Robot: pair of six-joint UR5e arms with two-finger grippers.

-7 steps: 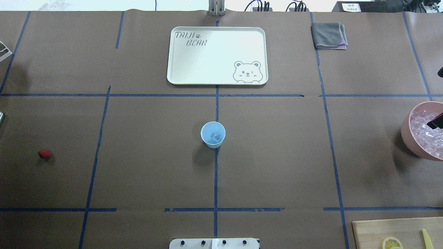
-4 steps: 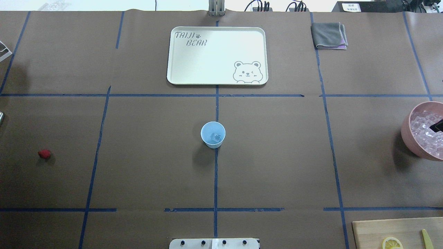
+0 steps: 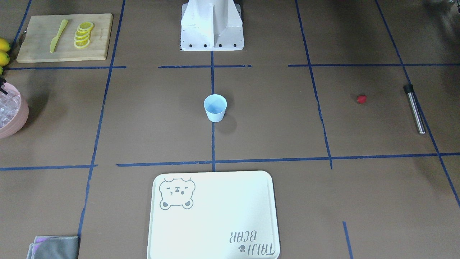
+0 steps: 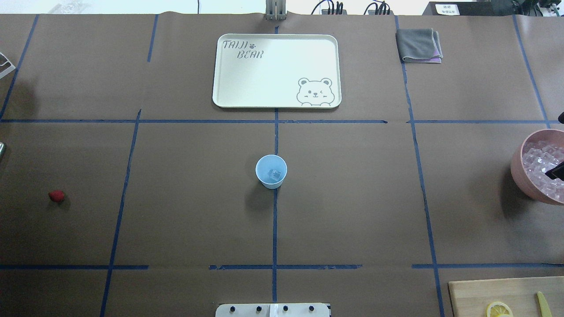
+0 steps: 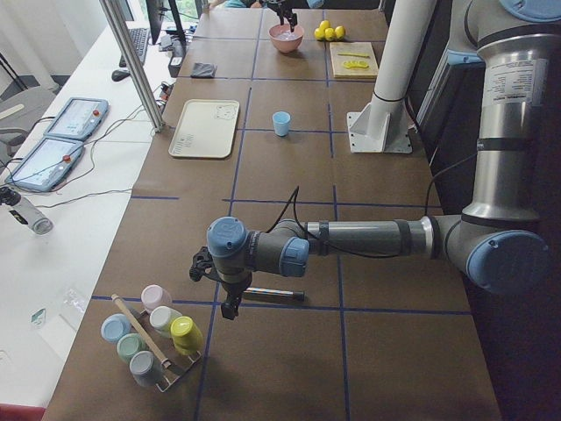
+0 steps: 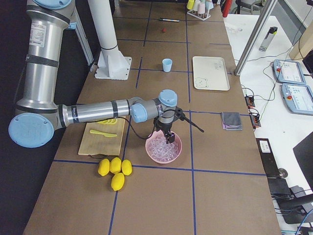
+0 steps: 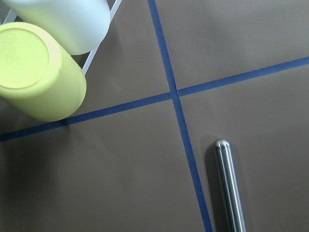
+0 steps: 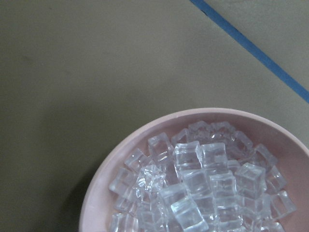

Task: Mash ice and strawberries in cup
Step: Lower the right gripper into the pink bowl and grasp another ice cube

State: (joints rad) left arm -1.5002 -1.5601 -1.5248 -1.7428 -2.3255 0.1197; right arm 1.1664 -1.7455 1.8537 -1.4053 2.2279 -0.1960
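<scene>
The pale-blue cup (image 4: 271, 171) stands upright at the table's centre with one ice cube (image 4: 275, 175) inside. More ice (image 8: 198, 179) fills the pink bowl (image 4: 517, 167) at the far right. The strawberry (image 4: 56, 196) lies alone on the table at the far left. My right gripper (image 6: 168, 138) hangs just above the bowl's ice; only a dark sliver of it reaches the overhead view, and I cannot tell its state. My left gripper (image 5: 230, 307) hovers low by a metal rod (image 7: 229, 188) at the table's left end; I cannot tell whether it is open or shut.
A white bear tray (image 4: 276, 70) lies beyond the cup, a grey cloth (image 4: 418, 45) to its right. A cutting board (image 3: 64, 36) holds lemon slices and a yellow knife, with whole lemons (image 6: 113, 171) beside it. A rack of coloured cups (image 5: 153, 338) stands near the left gripper.
The dark piece of my right gripper over the bowl has shifted toward the right edge and the near side of the overhead view. The cup, ice cube and strawberry have not moved.
</scene>
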